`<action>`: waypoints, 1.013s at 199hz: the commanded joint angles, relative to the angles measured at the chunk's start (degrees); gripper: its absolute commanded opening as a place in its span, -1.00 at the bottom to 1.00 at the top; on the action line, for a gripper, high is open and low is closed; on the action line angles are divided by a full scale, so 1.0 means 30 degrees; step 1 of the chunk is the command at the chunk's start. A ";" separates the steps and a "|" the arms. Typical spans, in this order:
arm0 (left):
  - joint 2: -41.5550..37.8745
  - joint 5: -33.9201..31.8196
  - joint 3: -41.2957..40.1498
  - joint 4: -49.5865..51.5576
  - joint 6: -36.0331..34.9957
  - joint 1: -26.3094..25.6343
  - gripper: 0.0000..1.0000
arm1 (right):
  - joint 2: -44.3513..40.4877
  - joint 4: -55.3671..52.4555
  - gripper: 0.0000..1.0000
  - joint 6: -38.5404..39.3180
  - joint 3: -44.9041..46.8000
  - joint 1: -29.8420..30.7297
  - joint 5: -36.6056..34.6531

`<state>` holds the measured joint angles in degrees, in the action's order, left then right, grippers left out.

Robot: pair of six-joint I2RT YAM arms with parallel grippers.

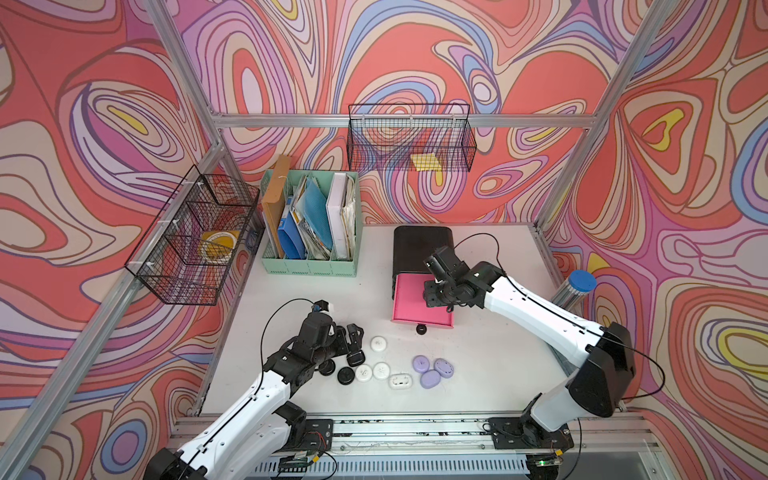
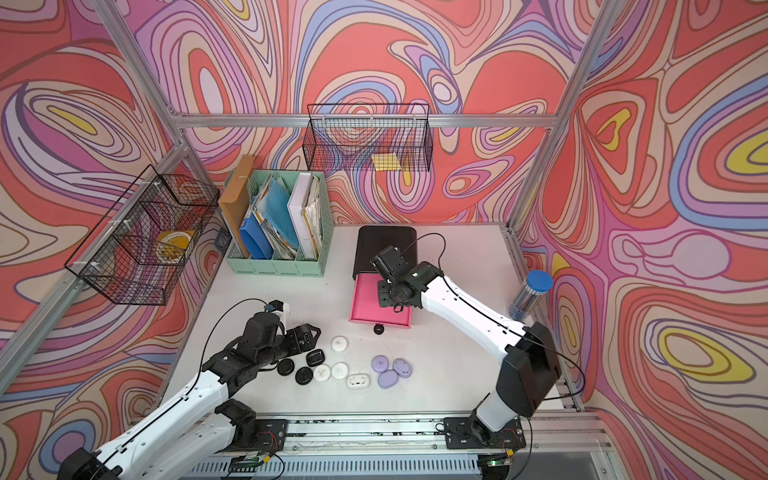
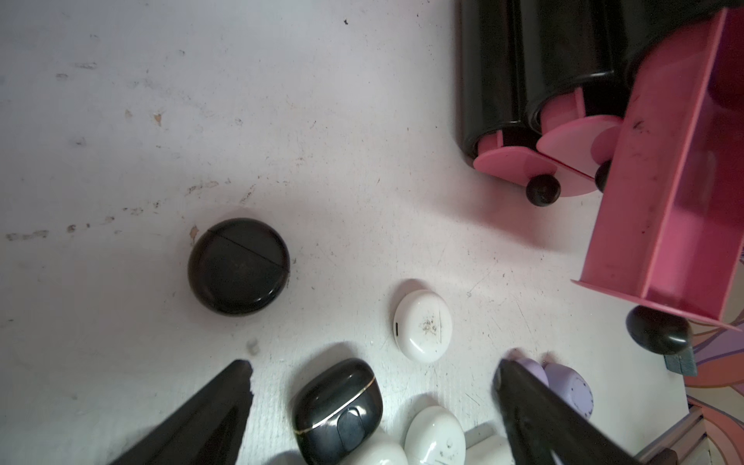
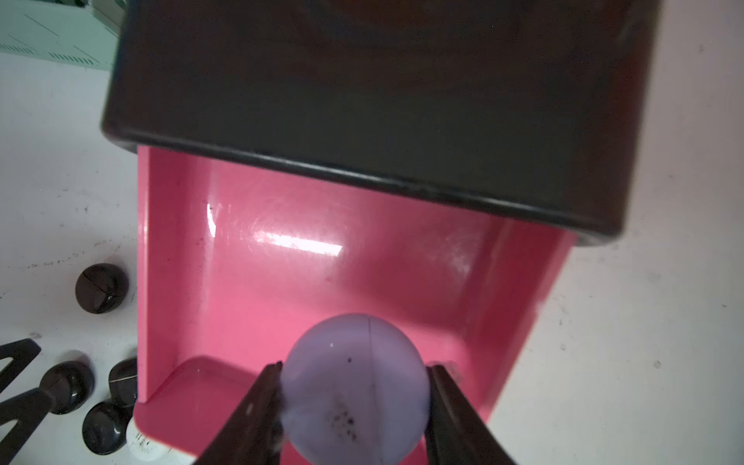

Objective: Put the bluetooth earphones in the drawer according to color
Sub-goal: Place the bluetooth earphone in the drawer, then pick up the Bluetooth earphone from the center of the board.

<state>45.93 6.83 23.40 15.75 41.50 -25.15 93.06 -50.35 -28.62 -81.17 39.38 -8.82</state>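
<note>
Lilac earphone case (image 4: 356, 386) sits clamped between the fingers of the right gripper (image 4: 355, 368), over the pulled-out top pink drawer (image 4: 282, 261) of the black cabinet (image 1: 415, 245) by the far edge of the table (image 1: 498, 353). Whether it touches the drawer floor I can't tell. Nearer the front edge lie three more lilac cases (image 1: 432, 372), white cases (image 1: 379, 344) and black cases (image 3: 238, 265). The left gripper (image 3: 373, 366) hangs over the black ones, fingers wide apart.

A robot lab cell dressed as an office desk: aluminium frame (image 1: 291, 120) and swirl-printed backdrop (image 1: 415, 50) enclose a white tabletop (image 1: 478, 365); beyond the left gripper (image 1: 360, 344) stands a mint-green file organizer (image 1: 309, 266), with a wire basket (image 1: 409, 137) hung higher behind.
</note>
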 commanded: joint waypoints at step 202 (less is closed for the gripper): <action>0.5647 -0.6947 0.4999 0.1967 0.1866 -1.4517 0.83 | -0.7076 0.0172 0.68 -0.0535 0.4248 -0.2217 0.0322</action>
<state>58.24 -10.15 35.44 22.85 45.52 -64.69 75.53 -48.56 -27.86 -72.27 33.52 -5.50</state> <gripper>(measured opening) 0.928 0.837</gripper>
